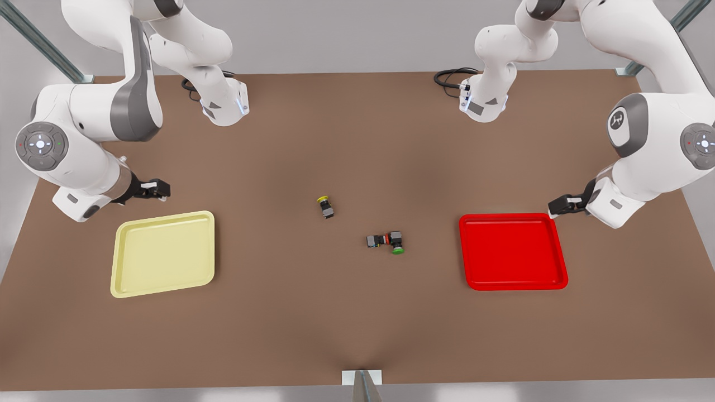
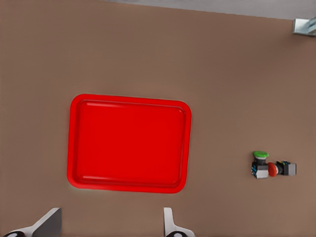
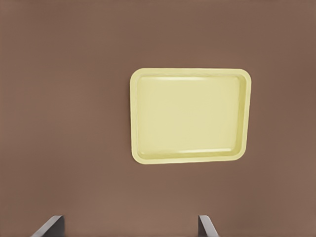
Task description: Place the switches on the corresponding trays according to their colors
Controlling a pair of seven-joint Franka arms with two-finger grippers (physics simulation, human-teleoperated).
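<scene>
The yellow-capped switch [image 1: 324, 206] lies on its side near the table's middle. Lying right against a green-capped one, the red-capped switch [image 1: 377, 240] [image 2: 276, 169] is a little toward the front view's right. On the front view's left sits the pale yellow tray [image 1: 163, 254] [image 3: 190, 116], bare inside. The red tray [image 1: 513, 251] [image 2: 129, 143] on the front view's right is bare too. My left gripper [image 1: 558, 205] [image 2: 111, 222] hovers open by the red tray's back corner, holding nothing. My right gripper [image 1: 156, 188] [image 3: 131, 224] hangs open just behind the yellow tray.
A green-capped switch [image 1: 397, 242] [image 2: 259, 160] touches the red one. Black cables [image 1: 449, 77] lie by the arm bases at the back. A metal bracket [image 1: 362, 378] stands at the table's front edge. Brown tabletop stretches between the trays and the switches.
</scene>
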